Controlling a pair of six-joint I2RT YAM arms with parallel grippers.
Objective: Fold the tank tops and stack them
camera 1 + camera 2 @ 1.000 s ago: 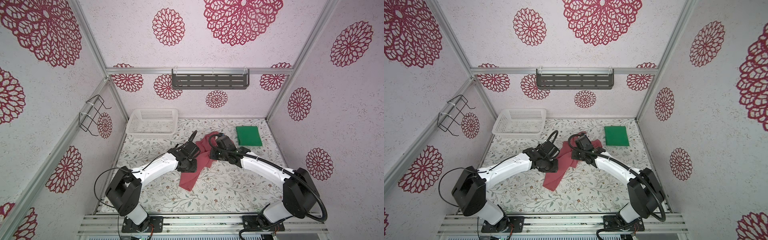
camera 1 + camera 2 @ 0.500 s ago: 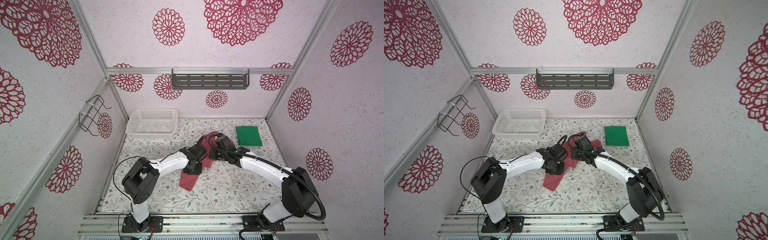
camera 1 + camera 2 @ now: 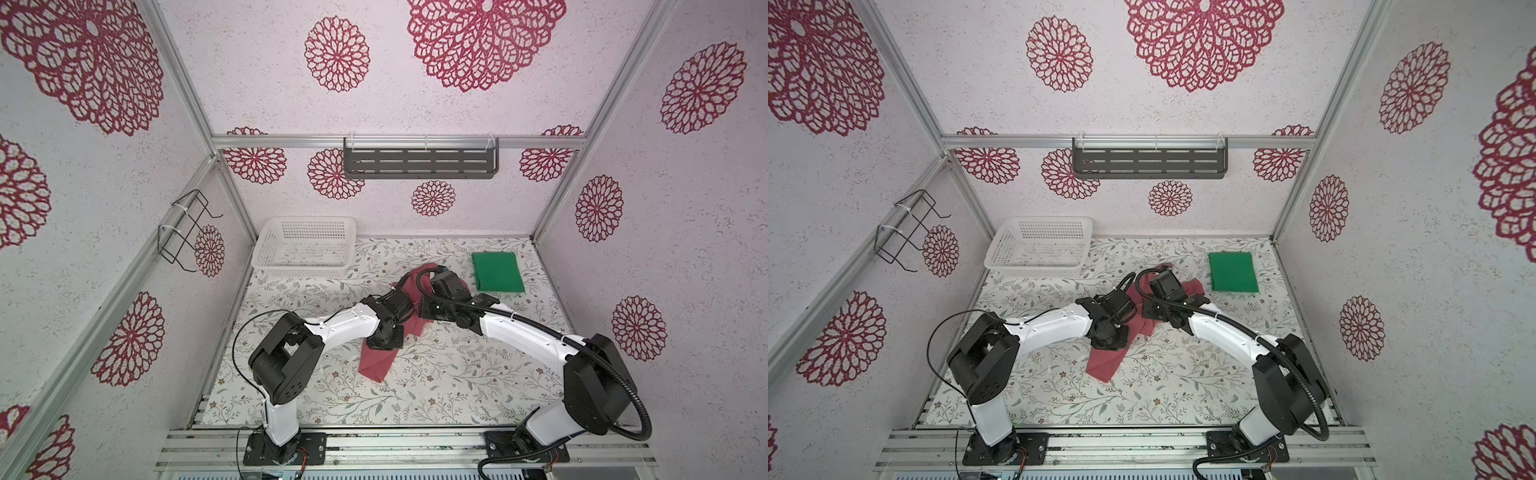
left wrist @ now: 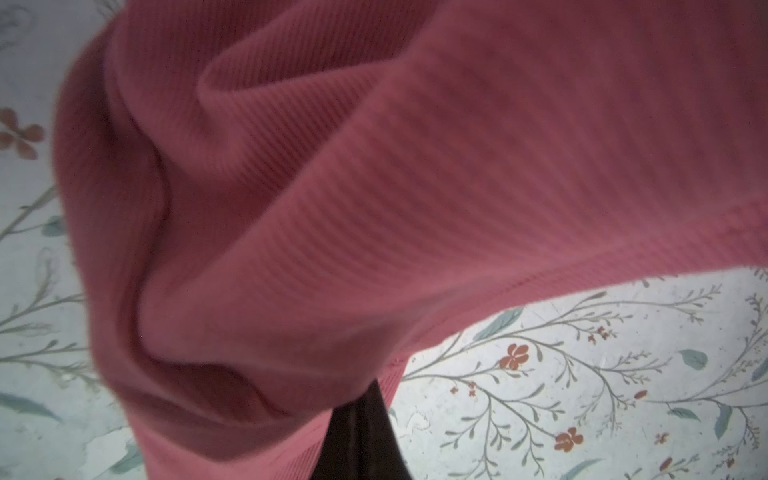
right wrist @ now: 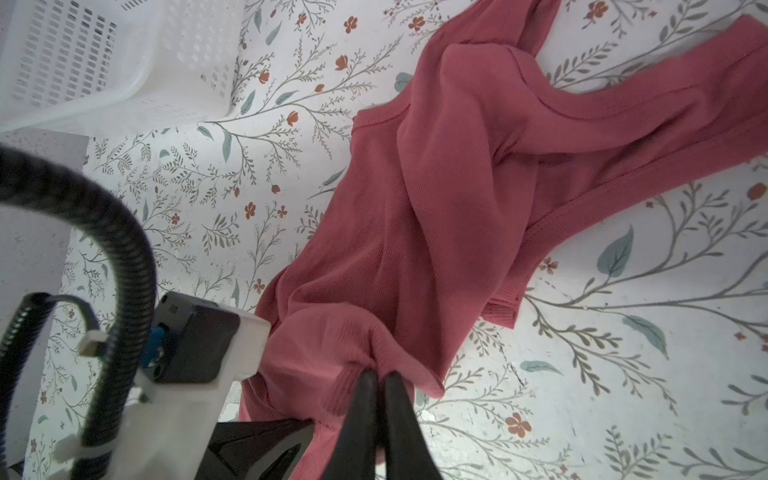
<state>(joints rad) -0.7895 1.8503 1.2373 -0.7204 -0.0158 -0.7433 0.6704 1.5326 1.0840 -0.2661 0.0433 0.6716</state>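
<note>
In the middle of the tabletop (image 3: 436, 374) the red top (image 3: 376, 361) lies bunched, its long axis running from the front toward the folded green top (image 3: 496, 272) (the right arm is nearer that), with only the right claw (image 5: 380, 376) clamped on its middle, the left claw shut against the cloth close by.

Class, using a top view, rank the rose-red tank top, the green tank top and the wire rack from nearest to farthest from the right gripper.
1. rose-red tank top: mid-table, pinched in the right gripper.
2. green tank top: folded, at the table's far right.
3. wire rack: up on the left wall.
</note>
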